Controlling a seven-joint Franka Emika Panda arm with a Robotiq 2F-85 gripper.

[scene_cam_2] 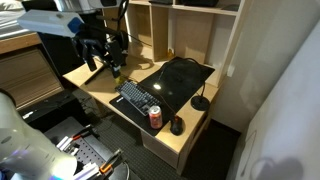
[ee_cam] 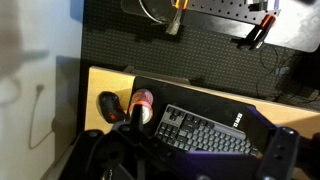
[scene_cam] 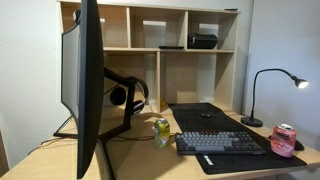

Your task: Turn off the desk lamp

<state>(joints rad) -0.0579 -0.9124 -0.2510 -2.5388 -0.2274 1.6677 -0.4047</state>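
Observation:
The desk lamp point(scene_cam: 256, 92) is a slim black gooseneck lamp on a round base at the right end of the desk. Its small head glows at the upper right. In an exterior view its base point(scene_cam_2: 200, 103) stands beside the black desk mat. My gripper point(scene_cam_2: 103, 60) hangs high above the keyboard, near the monitor and far from the lamp. In the wrist view the fingers point(ee_cam: 190, 165) are dark shapes spread wide at the bottom edge, with nothing between them. I cannot make out the lamp clearly in that view.
A black keyboard point(scene_cam: 220, 143) lies on a black mat point(scene_cam_2: 180, 75). A red can point(scene_cam: 284, 139) and a mouse point(scene_cam_2: 177, 125) sit near the lamp. A large monitor point(scene_cam: 88, 80), headphones on a stand point(scene_cam: 127, 95) and a small green can point(scene_cam: 161, 130) occupy the other end. A wooden shelf point(scene_cam: 160, 48) backs the desk.

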